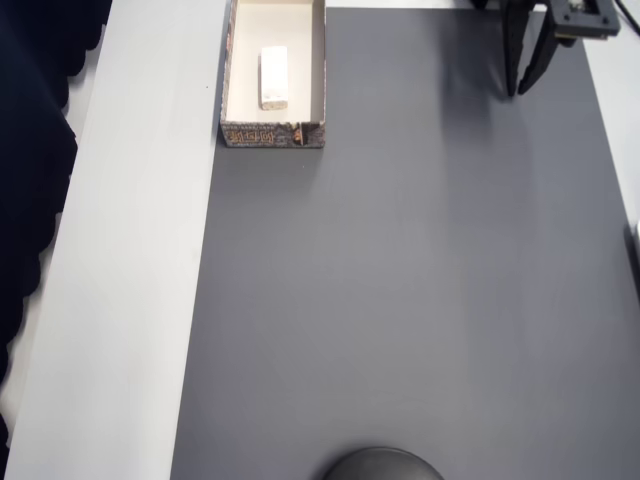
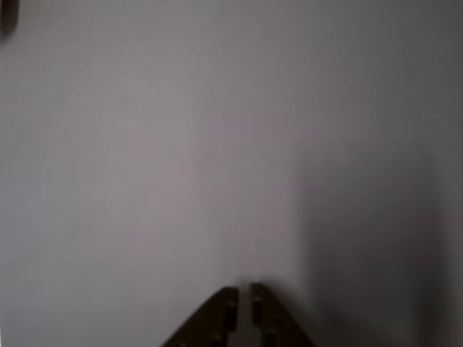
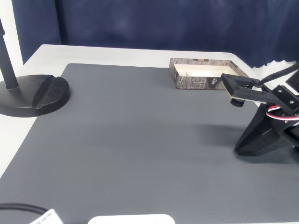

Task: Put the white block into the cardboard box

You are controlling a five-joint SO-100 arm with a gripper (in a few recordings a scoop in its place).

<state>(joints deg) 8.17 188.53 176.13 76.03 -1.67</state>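
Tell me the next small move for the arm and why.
Probably none beyond staying parked: the white block already lies inside the cardboard box, and the tool, fingers nearly together and holding nothing, sits well to the right in the overhead view, low over the grey mat.

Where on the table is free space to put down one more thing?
The grey mat is bare between the cardboard box, the gripper and the black stand base. The crowded spot is the box, which holds the white block.
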